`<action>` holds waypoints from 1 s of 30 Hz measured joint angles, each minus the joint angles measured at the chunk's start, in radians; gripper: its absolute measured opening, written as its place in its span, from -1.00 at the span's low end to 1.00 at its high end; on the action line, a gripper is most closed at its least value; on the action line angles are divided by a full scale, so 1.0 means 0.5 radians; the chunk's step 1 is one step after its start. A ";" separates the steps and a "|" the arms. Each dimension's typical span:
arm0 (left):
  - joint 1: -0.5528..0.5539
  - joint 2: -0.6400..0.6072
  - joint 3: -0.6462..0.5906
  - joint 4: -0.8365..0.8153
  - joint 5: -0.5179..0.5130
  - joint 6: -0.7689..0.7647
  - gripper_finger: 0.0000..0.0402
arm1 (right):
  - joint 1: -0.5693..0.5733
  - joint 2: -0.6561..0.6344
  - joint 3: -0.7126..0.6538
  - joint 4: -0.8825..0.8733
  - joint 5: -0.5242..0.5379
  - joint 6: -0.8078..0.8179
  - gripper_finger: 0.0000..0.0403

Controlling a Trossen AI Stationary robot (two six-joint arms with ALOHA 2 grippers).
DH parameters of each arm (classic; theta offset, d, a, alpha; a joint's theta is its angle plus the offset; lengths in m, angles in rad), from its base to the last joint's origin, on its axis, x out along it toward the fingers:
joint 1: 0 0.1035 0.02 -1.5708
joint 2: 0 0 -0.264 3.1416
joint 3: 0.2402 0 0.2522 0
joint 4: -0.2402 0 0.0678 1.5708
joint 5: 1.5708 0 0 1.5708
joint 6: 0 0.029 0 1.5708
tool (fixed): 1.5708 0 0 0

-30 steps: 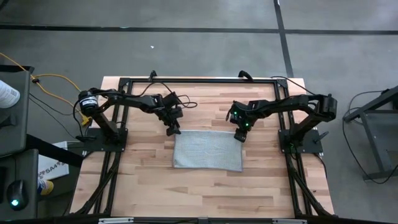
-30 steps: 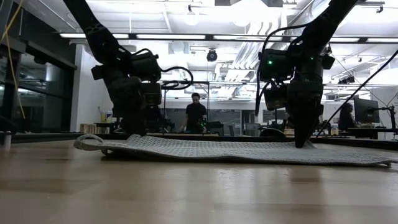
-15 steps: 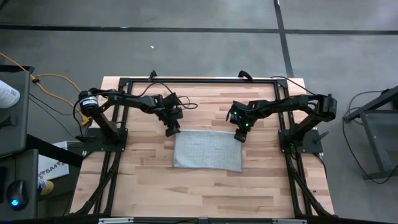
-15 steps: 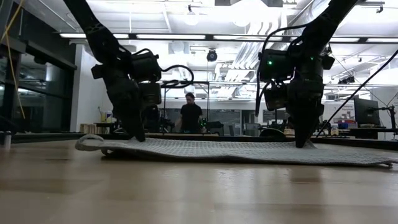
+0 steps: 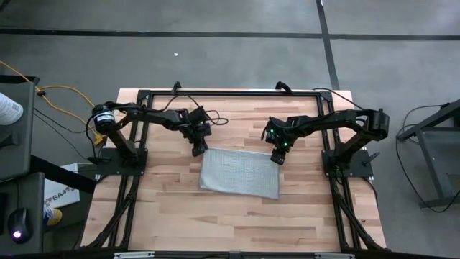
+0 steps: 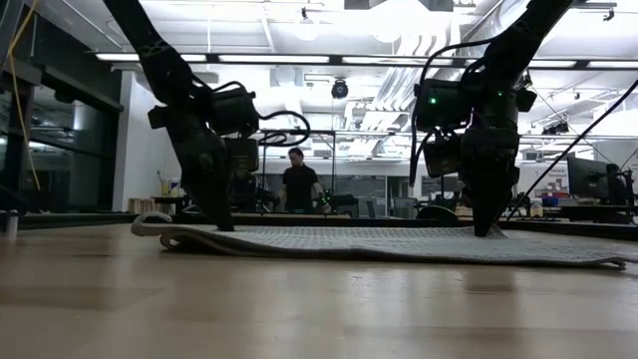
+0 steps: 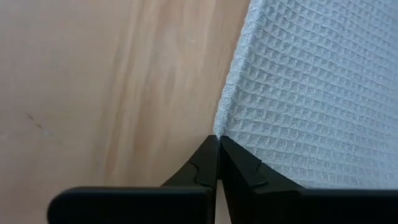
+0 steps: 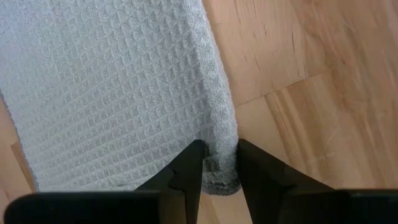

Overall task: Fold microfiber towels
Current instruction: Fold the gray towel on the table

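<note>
We count one towel (image 5: 238, 173) here, light grey and waffle-textured, lying flat in the middle of the wooden bench (image 5: 165, 216), with two arms on it. The left hand (image 5: 198, 150) sits at one far corner, its fingers pressed together right at the towel's edge; whether any cloth is caught between them, we cannot tell. The right hand (image 5: 276, 157) is down on the other far corner, its fingers still part open around the hem. We judge this the corner-grasp step, with the next fold not yet begun. Next, both corners should lift together and carry across to the near edge, keeping the cloth taut so the layers line up. In the low view one person (image 6: 297, 183) stands far behind the bench.
</note>
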 joint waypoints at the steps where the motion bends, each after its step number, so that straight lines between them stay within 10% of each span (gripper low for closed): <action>1: 0.000 0.000 0.000 -0.011 0.005 -0.001 -0.95 | 0.000 0.000 0.000 0.000 0.000 0.000 -0.54; 10: -0.002 0.001 -0.003 -0.040 0.073 -0.105 -0.93 | 0.000 0.000 0.000 0.001 0.001 0.000 -0.54; 30: -0.005 -0.003 -0.003 -0.046 0.093 0.164 -0.12 | 0.000 0.000 0.001 0.001 -0.058 0.000 -0.54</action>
